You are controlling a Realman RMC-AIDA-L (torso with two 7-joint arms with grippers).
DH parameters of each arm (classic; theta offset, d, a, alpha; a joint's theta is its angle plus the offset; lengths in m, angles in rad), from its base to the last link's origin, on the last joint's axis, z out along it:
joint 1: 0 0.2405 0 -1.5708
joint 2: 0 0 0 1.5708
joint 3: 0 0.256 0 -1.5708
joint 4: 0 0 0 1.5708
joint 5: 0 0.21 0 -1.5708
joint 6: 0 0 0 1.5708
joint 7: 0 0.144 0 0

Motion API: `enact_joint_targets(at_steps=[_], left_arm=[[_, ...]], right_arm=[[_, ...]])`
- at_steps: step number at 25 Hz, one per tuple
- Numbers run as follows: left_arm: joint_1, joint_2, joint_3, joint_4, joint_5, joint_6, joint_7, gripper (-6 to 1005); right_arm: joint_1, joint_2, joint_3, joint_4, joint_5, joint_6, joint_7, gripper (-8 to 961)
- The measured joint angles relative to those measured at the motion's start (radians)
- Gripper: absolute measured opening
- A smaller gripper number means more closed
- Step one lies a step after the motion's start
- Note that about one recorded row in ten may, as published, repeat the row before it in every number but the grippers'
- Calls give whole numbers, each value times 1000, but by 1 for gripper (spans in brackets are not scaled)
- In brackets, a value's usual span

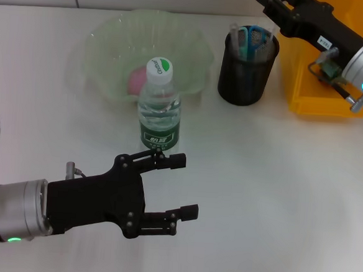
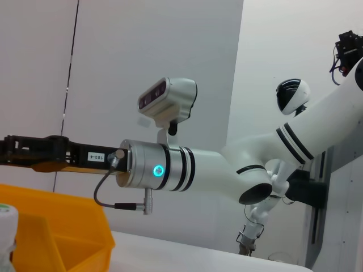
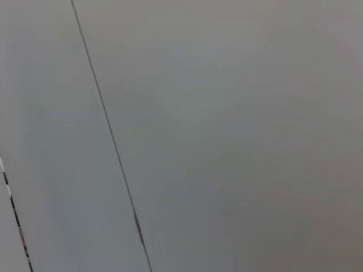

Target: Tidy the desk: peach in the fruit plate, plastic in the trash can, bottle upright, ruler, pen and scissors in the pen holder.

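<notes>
Counter [image 1: 277,199] first, from your left: the left gripper [image 1: 181,187] hovers low over it, released, its two black fingers spread wide and holding nothing, just in front of the one water bottle [image 1: 159,106]. That bottle stands upright with its green-and-white cap on, touching neither finger. Behind it you have one translucent green fruit plate [image 1: 106,53], a ruffled bowl, and inside it one pink peach [image 1: 136,80], partly hidden by the bottle's neck. Moving right, one black mesh pen holder [image 1: 248,69] stands on the counter beside the plate; in it you can see blue-handled scissors [image 1: 257,37] and a pale stick-like item next to them, though you cannot tell whether that is the ruler or the pen. Farther right, one yellow bin [image 1: 325,90] sits at the counter's edge; its contents are hidden by the arm. The right gripper [image 1: 271,5] reaches over the bin toward the pen holder's rim, and you cannot tell how it is set. In the left wrist view, the right arm [image 2: 187,167] stretches across above the yellow bin.
</notes>
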Motion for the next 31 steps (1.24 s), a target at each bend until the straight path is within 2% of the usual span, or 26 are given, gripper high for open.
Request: enact_joint_targets(at_steps=[5,11,15,17,20,23,26,31], left_arm=[[3,1,-2,-4,0,14,-4,827],[22,9,-8,0,2,30,-15,827],[38,33,-9,6,6,40,-32,827],[51,59,-6,6,7,48,-55,827],[69,83,-2,6,8,56,-76,827],[89,95,-2,16,8,63,-87,827],[98,104,-2,23,15,66,-94,827],[102,114,-4,44,54,78,-133,827]], right_arm=[[-76,-6,2,-52,2,-146,10,458],[-235,-13,-23,-223,-72,-359,125,585],[-324,-34,-25,-342,-285,-543,146,660],[-350,-40,-18,-384,-415,-634,146,693],[-371,-39,-9,-403,-554,-713,141,726],[-380,-23,-16,-393,-619,-722,127,726],[-374,-13,-20,-378,-657,-718,117,726],[-355,-11,-17,-329,-660,-713,80,726]])
